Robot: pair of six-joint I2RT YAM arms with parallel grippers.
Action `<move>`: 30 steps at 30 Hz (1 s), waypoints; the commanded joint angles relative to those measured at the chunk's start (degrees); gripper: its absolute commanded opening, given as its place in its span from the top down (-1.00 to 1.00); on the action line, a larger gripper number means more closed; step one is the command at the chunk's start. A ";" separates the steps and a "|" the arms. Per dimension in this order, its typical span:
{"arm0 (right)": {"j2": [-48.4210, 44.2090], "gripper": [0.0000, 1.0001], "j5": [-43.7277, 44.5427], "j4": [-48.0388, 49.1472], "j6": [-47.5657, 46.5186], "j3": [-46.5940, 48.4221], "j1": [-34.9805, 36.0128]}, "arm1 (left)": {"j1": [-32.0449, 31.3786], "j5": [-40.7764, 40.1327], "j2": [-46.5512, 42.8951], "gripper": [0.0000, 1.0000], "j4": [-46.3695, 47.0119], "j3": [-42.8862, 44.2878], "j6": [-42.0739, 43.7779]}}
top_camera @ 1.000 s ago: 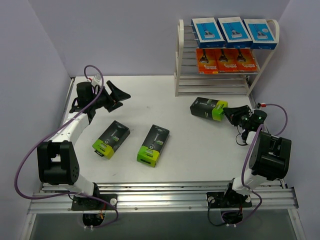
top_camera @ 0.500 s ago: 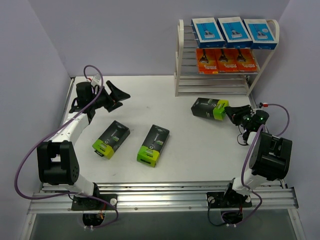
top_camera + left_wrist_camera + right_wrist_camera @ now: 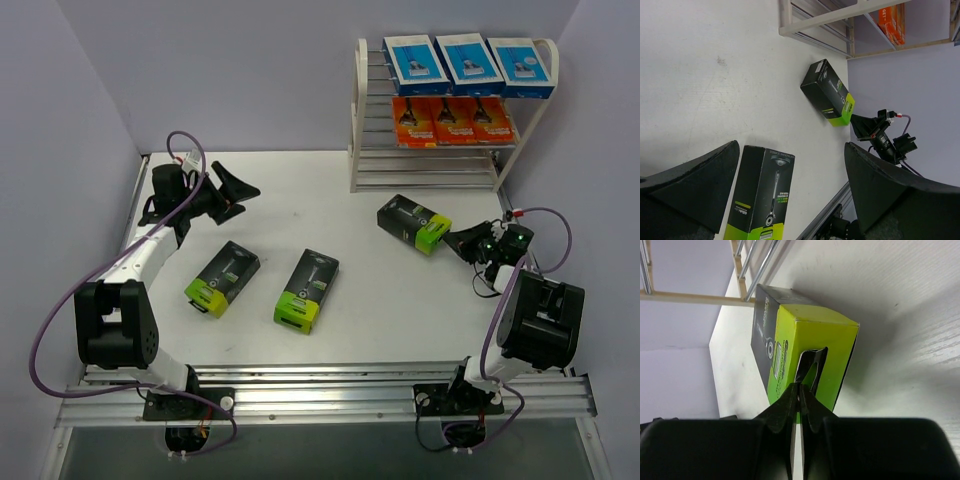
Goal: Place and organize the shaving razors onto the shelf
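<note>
The right gripper (image 3: 800,387) is closed, its fingers pressed together with the tips at the hang slot in the lime end of a black pack (image 3: 410,221); whether they pinch any cardboard there I cannot tell. That pack lies flat on the counter (image 3: 330,200), at an angle, lime end toward the right gripper and black end toward the shelf (image 3: 356,110), just in front of the shelf's lowest rods and not on them. The shelf stands at the far right of the counter: three blue packs (image 3: 468,62) sit side by side on the top tier and three orange packs (image 3: 453,120) side by side on the tier below. Well apart, on the left half of the counter, the middle pack (image 3: 307,290) and the left pack (image 3: 223,277) lie flat, near each other but not touching, lime ends toward the arm bases. The left gripper (image 3: 240,195) is wide open and holds nothing, beyond the left pack at the far left of the counter, its fingers pointing toward the shelf; in its wrist view the middle pack shows between the spread fingers, with the black pack and the right gripper further off
</note>
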 commanded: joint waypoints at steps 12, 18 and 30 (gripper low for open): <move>-4.39 1.00 -2.06 -3.14 -4.50 -0.98 4.83 | -0.87 2.13 -0.24 -0.89 3.66 0.15 -0.20; -7.64 1.00 -2.50 4.12 4.88 -3.43 8.08 | -7.97 1.78 -0.42 -0.88 4.36 -0.55 -1.51; -15.38 0.59 0.83 -6.44 2.91 -2.04 11.26 | -24.69 0.82 8.03 -0.88 15.10 -2.85 -15.42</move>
